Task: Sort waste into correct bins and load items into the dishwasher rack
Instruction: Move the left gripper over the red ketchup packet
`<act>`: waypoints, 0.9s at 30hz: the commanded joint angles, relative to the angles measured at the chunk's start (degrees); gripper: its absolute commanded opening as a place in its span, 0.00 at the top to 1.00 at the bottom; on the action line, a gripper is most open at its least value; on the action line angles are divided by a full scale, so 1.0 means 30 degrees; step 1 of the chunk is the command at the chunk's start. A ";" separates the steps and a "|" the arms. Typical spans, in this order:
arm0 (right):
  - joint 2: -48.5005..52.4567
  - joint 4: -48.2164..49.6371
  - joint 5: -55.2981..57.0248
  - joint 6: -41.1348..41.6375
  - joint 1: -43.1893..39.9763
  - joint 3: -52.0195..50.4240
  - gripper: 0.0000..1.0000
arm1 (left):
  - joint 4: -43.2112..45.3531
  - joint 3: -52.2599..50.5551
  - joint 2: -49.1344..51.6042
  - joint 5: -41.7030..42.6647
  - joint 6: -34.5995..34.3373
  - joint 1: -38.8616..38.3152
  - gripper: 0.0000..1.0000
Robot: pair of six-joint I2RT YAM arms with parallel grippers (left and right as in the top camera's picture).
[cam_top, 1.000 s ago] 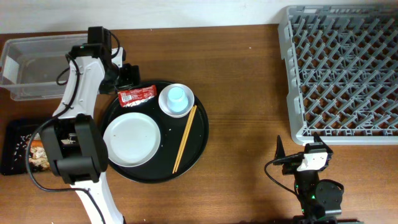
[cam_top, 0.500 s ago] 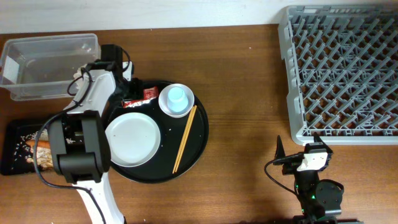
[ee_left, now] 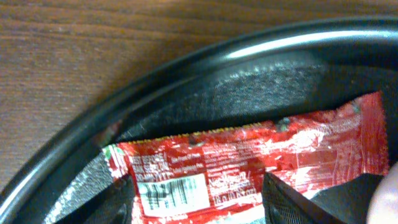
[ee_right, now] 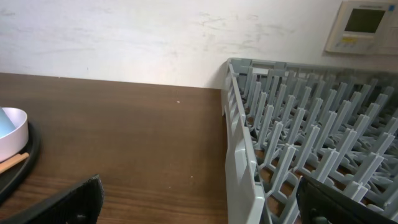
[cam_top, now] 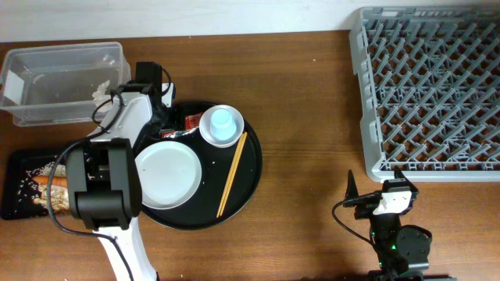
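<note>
The rack (cam_top: 426,86) is standing far right on the table, and nothing on this side is ready for it, so my right jaws (ee_right: 202,202) are waiting wide open and empty near its left wall. The round tray (cam_top: 248,187) is where I am working. My left arm is reaching over its far left rim. The clear tub (cam_top: 47,86) is sitting just beyond that rim at far left, and I judge it the right bin for the wrapper, since the black tray (cam_top: 8,187) at near left is holding food scraps.

The plate (cam_top: 166,173) is lying just near of my jaws, and the dish (cam_top: 208,131) with the cup (cam_top: 223,121) is just to their right, so I am leaving myself little room to stray. The wrapper (ee_left: 249,155) is lying flat on the round tray floor against the far left rim. My left jaws (ee_left: 199,205) are standing partly open astride its near edge, not clamped on it.

To do this well I am pressing the tips down to the tray floor so the thin foil is bunching between them, not sliding out. Then I am planning a straight lift before swinging left to the tub, clear of the rim.
</note>
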 commanded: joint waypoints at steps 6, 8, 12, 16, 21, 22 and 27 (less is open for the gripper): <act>-0.0160 -0.0029 0.0168 -0.0036 0.0124 -0.0175 0.02 | 0.0175 -0.1056 -0.0277 -0.0197 0.0306 -0.0109 0.73; -0.0160 -0.0029 0.0168 -0.0036 0.0124 -0.0175 0.02 | 0.0262 -0.1056 -0.0277 -0.0197 0.0299 -0.0109 0.87; -0.0160 -0.0029 0.0168 -0.0036 0.0124 -0.0175 0.02 | 0.0401 -0.1020 -0.0284 -0.0109 0.0284 -0.0117 1.00; -0.0160 -0.0029 0.0168 -0.0036 0.0124 -0.0175 0.02 | 0.0146 -0.0561 -0.0444 0.0007 -0.0437 -0.0058 1.00; -0.0160 -0.0029 0.0168 -0.0036 0.0124 -0.0175 0.02 | -0.0393 0.0022 -0.1406 0.1960 -0.0408 -0.0036 0.98; -0.0160 -0.0029 0.0168 -0.0044 0.0124 -0.0175 0.02 | -0.0619 0.0022 -0.1741 0.2696 -0.0211 -0.0087 0.92; -0.0160 -0.0029 0.0168 -0.0044 0.0124 -0.0175 0.02 | -0.1661 0.0022 -0.2936 0.3359 0.0517 -0.0408 0.28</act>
